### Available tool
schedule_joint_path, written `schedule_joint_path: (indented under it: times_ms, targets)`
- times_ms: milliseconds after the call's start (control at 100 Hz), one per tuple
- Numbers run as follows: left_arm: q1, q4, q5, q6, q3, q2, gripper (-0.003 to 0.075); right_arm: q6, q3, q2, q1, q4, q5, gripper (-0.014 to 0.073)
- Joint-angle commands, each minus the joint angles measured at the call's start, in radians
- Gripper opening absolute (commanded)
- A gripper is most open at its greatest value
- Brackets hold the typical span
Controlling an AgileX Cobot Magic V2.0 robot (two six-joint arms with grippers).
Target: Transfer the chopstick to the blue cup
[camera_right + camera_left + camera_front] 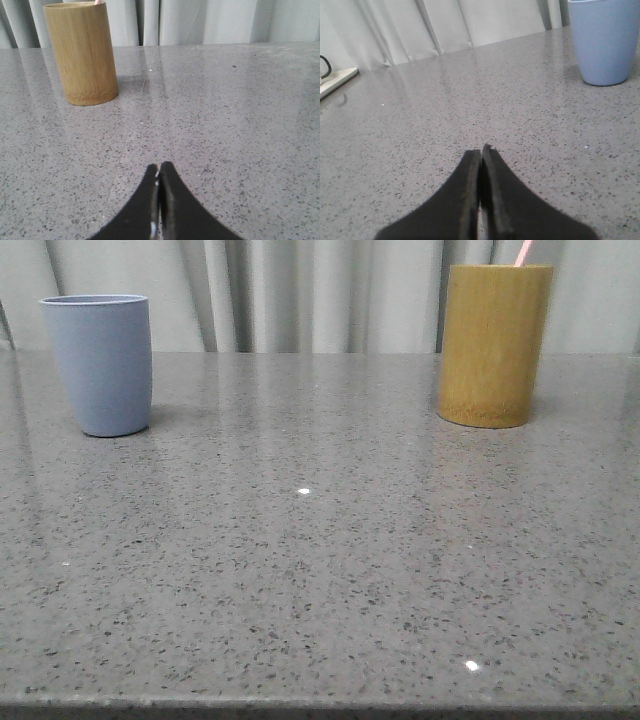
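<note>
Inside the bamboo cylinder, well apart from the blue cup, your chopstick barely protrudes; both grippers, left and right, closed empty, risk toppling it.

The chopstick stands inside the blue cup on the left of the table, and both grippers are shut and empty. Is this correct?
Not quite. The chopstick stands inside the bamboo cylinder on the right of the table, not in the blue cup; the front view shows its pink tip above the cylinder's rim. The rest holds: the left gripper and right gripper are shut and empty.
</note>
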Motion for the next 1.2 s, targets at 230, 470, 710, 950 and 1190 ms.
schedule_joint_path:
  times_ms: [230, 470, 710, 950, 1190]
  targets:
    - [-0.006, 0.023, -0.092, -0.002, 0.008, -0.034, -0.0019, -0.006, 0.001, -0.021, -0.004, -0.016, -0.088, -0.0060]
    - [-0.006, 0.023, -0.098, -0.002, 0.008, -0.034, -0.0019, -0.006, 0.001, -0.021, -0.004, -0.016, -0.088, -0.0060]
    - [-0.006, 0.023, -0.158, -0.002, 0.008, -0.034, -0.0019, -0.006, 0.000, -0.021, -0.004, -0.016, -0.156, -0.0060]
    - [-0.006, -0.095, -0.154, -0.046, -0.060, -0.020, -0.0019, -0.006, -0.068, -0.011, -0.004, -0.016, -0.220, -0.0060]
    - [-0.006, -0.098, 0.120, -0.046, -0.351, 0.156, -0.0019, -0.006, -0.312, 0.137, -0.004, -0.016, 0.082, -0.0060]
